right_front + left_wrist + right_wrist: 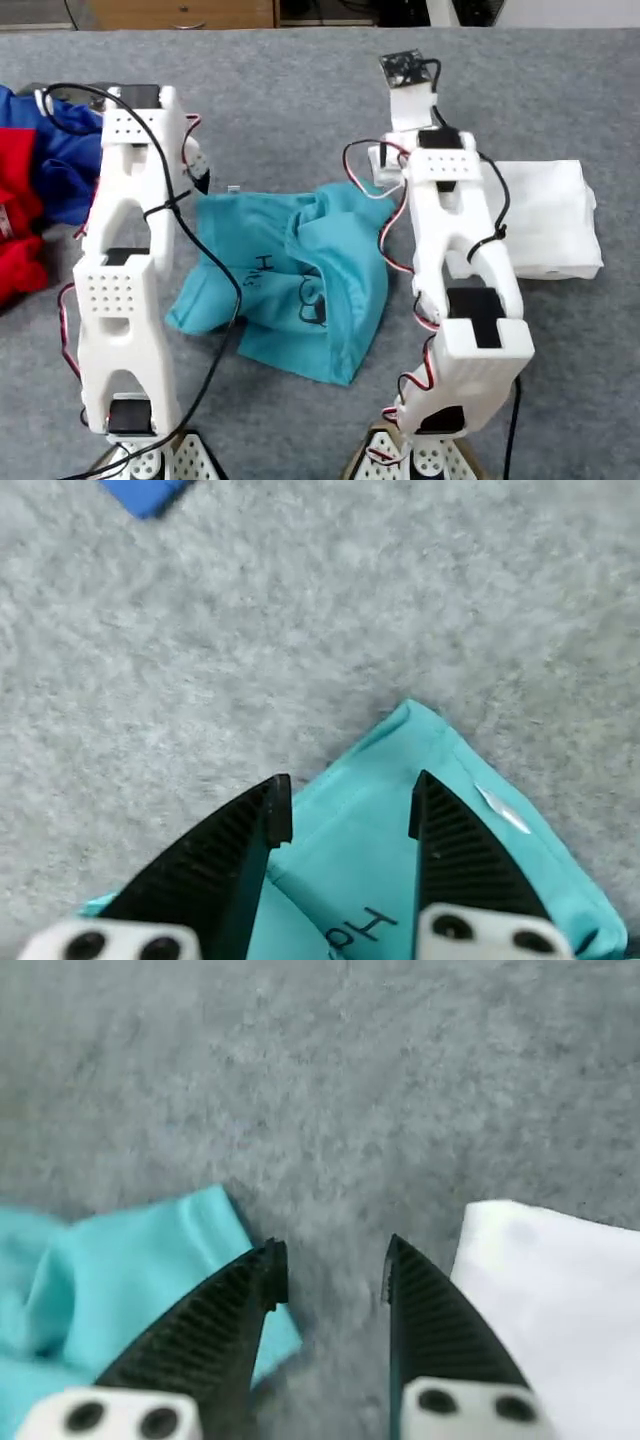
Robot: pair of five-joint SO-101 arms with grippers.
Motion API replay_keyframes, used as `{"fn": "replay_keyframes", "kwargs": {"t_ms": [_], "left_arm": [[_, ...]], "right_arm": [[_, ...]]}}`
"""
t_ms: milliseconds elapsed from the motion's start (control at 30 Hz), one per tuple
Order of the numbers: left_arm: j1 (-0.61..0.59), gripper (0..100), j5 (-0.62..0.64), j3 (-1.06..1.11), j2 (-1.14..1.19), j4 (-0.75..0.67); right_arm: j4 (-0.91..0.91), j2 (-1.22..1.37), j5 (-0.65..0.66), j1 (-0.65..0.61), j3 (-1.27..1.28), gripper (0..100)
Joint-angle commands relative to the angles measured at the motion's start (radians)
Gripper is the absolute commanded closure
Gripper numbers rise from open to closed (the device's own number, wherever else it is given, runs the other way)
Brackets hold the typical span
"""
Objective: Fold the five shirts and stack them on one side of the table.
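Currently the teal shirt (290, 280) lies crumpled at the table's centre, between the arms, not yet folded. The left gripper (348, 815), fingers half open, hangs over the shirt's 11 o'clock corner. The right gripper (328, 1275), also about half open, sits over bare felt between the 1 o'clock corner and the folded white shirt (545, 220) at 3 o'clock. I'd pinch both far corners low, then pull apart to flatten before folding. A blue shirt (55, 150) and a red shirt (20, 230) lie heaped at 9 o'clock on the grey felt table (300, 110); a wooden cabinet (180, 12) stands at 12 o'clock.

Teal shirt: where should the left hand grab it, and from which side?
Probably take the teal shirt at its far corner, just below the open left hand. It lies flat and comes to a clean point on the bare mat. Come straight down, straddling the hem.
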Motion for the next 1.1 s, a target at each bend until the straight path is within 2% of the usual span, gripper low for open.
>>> {"fn": "replay_keyframes", "kwargs": {"t_ms": [0,167,433,867,1000,1067], "left_arm": [[0.032,80,0.057,-0.094,0.019,0.011],[0.034,80,0.127,-0.206,0.111,0.011],[0.035,80,0.132,-0.362,0.242,0.011],[0.04,81,0.132,-0.408,0.363,0.011],[0.041,88,0.13,-0.408,0.355,0.011],[0.048,88,0.13,-0.408,0.355,0.011]], "right_arm": [[-0.12,-0.007,-0.051,0.022,0.024,83.5],[-0.187,-0.015,-0.049,0.021,0.074,83.5],[-0.192,-0.012,-0.049,0.022,0.074,83.5],[-0.192,-0.01,-0.049,0.022,0.074,83.5],[-0.192,-0.008,-0.049,0.021,0.074,83.5],[-0.192,-0.008,-0.049,0.021,0.074,83.5]]}}
